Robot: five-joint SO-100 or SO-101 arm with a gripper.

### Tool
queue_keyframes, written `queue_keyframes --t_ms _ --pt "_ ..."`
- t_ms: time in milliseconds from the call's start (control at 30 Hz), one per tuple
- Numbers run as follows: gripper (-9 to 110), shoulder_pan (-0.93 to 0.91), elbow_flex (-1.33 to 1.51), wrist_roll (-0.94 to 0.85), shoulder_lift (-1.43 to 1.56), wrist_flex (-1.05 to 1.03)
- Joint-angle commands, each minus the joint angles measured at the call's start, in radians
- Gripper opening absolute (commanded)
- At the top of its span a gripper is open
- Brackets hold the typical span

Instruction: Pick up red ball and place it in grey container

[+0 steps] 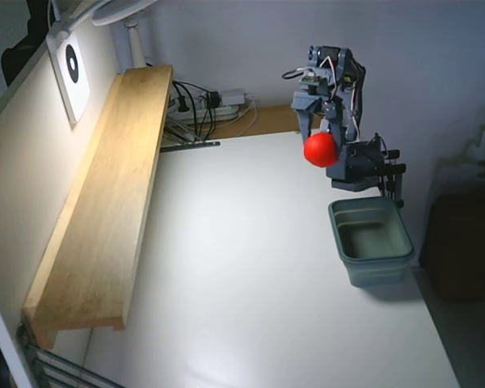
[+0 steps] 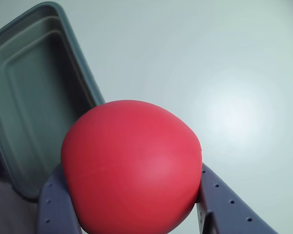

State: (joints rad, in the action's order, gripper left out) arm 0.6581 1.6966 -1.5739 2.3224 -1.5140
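Red ball (image 1: 320, 150): clamped in the gripper (image 1: 322, 145), lifted well clear of the white tabletop (image 1: 242, 267); fills the lower half of the wrist view (image 2: 132, 168), squeezed between two blue-grey fingers (image 2: 56, 209).
Gripper state: closed on the ball, one finger pressing each side; slight bulging of the ball in the wrist view suggests a firm pinch.
Grey container (image 1: 372, 240): upright on the tabletop, open side up, empty as far as can be seen; sits below and to the right of the ball in the fixed view, at the left edge of the wrist view (image 2: 34, 97).
Step in hand: carry, judged from the raised ball; not yet over the opening.
Next move: shift the ball across until it hangs over the container's middle, lower a little, then spread the fingers.
Ball orientation: round, so no long axis and no facing to speak of.
Container axis: long side running away from the arm's base, roughly top to bottom in the fixed view.
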Motion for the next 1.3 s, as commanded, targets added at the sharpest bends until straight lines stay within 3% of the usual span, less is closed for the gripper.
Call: queue_keyframes --t_ms 0,300,733,1267 --pt "23 0.06 -0.04 0.003 0.012 -0.005" --pt "23 0.307 -0.04 0.003 0.012 -0.005" --pt "23 0.309 -0.038 0.003 0.01 -0.002" --pt "23 0.309 -0.079 0.003 -0.174 0.141"
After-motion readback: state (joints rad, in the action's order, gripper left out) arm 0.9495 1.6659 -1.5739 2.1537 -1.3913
